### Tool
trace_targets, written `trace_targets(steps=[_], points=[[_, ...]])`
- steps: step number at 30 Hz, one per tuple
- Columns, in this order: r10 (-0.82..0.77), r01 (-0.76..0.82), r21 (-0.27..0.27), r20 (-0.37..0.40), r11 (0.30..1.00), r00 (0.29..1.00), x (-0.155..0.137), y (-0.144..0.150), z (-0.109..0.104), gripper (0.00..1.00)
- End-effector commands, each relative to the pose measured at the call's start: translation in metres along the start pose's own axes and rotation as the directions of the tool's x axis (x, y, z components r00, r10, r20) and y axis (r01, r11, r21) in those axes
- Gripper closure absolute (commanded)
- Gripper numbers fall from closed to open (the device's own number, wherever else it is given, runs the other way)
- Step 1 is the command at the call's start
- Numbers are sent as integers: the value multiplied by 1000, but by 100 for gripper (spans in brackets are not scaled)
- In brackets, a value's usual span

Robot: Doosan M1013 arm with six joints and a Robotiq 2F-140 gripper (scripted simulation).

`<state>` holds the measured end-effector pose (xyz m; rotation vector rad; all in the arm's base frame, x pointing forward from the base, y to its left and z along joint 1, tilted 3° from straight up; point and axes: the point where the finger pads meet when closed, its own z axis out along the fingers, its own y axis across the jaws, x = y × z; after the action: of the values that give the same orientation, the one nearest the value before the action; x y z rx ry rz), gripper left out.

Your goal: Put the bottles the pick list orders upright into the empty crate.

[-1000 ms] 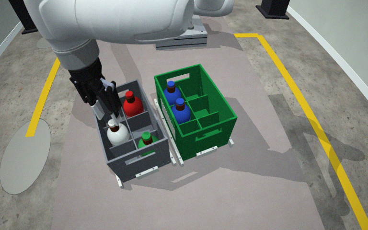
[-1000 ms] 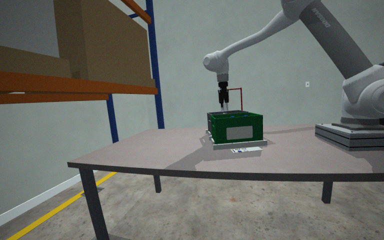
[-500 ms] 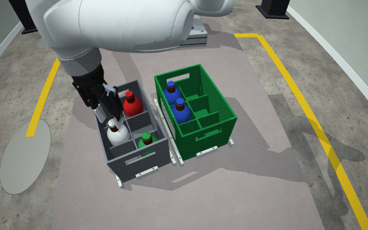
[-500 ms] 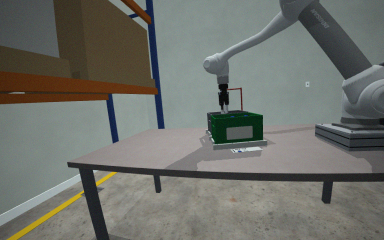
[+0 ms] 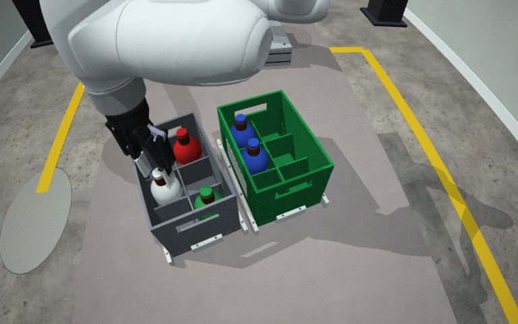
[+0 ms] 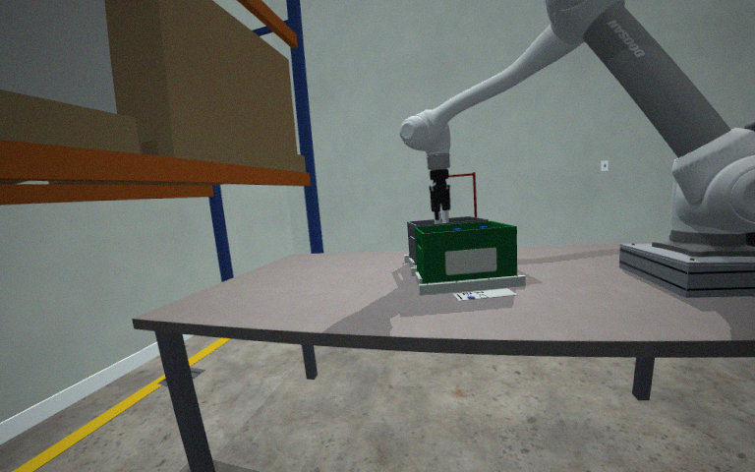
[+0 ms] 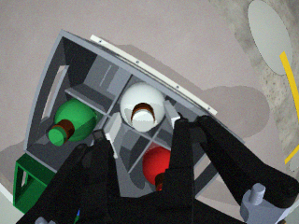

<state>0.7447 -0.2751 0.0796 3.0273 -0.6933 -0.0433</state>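
A grey crate holds a white-label bottle, a red-label bottle and a green-label bottle, all upright. The green crate to its right holds two blue-label bottles upright in its left cells. My gripper points down over the white bottle, partly open, its fingertips at the level of the cap on either side. In the wrist view the white bottle lies between the finger pads, which do not press on it. The pick list lies beside the green crate; its lines are too small to read.
Both crates sit in white corner brackets on the table. The robot base stands at the far end of the table. A shelf rack with cardboard boxes stands off the table. The green crate's other cells are empty.
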Motion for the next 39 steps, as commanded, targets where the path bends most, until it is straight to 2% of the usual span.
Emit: trace_targets(steps=[1, 15, 16, 39], points=[[0, 0, 0, 0, 1000, 1000, 0, 0, 5, 62], [0, 0, 0, 0, 1000, 1000, 0, 0, 6, 62], [0, 0, 0, 0, 1000, 1000, 0, 0, 3, 100], [0, 0, 0, 0, 1000, 1000, 0, 0, 3, 100]])
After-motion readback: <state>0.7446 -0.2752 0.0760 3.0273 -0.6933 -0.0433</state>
